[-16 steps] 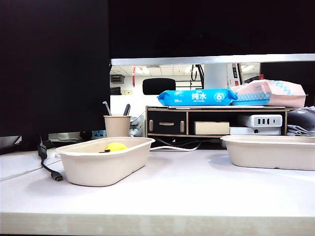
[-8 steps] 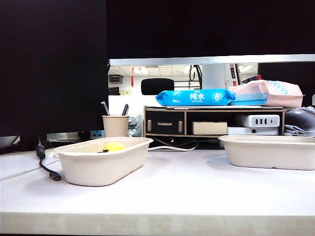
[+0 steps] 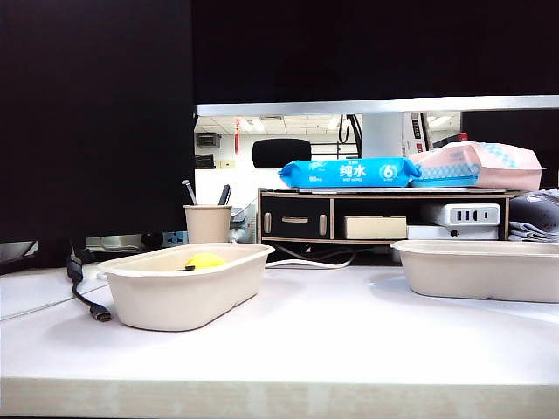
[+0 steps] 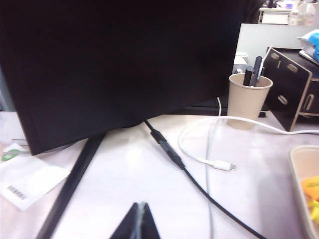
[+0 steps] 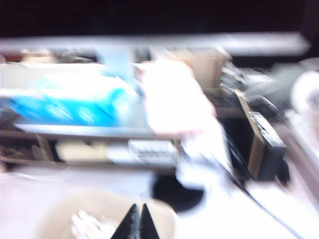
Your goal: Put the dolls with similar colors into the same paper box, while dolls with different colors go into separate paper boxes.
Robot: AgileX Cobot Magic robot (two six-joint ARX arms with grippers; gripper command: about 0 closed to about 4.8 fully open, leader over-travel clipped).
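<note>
Exterior view: two paper boxes on the desk (image 3: 288, 340). Left paper box (image 3: 183, 292) has something yellow (image 3: 205, 259) showing above its rim, likely the duck or the other yellow doll; can't tell which. Right paper box (image 3: 476, 271) sits well apart, and its contents are hidden behind its wall from this angle. No dolls loose on the visible desk. Neither arm is in this view. Behind: tan cup with pens (image 3: 208, 223), wooden shelf unit (image 3: 384, 214) with blue wipes pack (image 3: 349, 173) on top, black cable (image 3: 87, 297) beside the left box.

Left wrist view: left tool (image 4: 138, 224) pinched to a narrow point, holding nothing, over bare desk near the monitor stand (image 4: 75, 184). A corner of the left box is at the frame edge with yellow and orange doll parts (image 4: 311, 196) inside. White cable (image 4: 209, 159) and the cup lie beyond.

Right wrist view: heavily blurred. Right tool (image 5: 135, 224) with tips together, empty, above the right box (image 5: 99, 214); a pale white blob (image 5: 87, 224) in it looks like a white doll, can't confirm.

Judgement: sorting looks done or nearly so, yellows left, whites right. The count per box can't be verified.
</note>
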